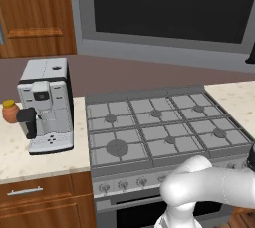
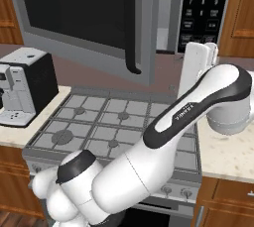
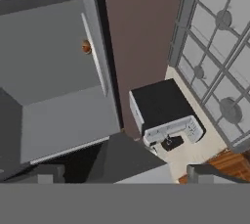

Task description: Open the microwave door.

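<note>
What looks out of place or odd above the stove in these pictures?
The microwave door stands swung open over the gas stove, its black handle at the free edge. Nothing looks spilled, tilted or damaged; the coffee machine stands upright on the counter.

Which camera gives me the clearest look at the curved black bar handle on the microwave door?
The right base view: the curved black bar handle runs down the swung-out grey, dark-glassed microwave door. The left base view shows door glass and frame; the hand view shows the open grey cavity.

arm [image 2: 198,104]: glossy white shells | dark joint bands | small light lettering
</note>
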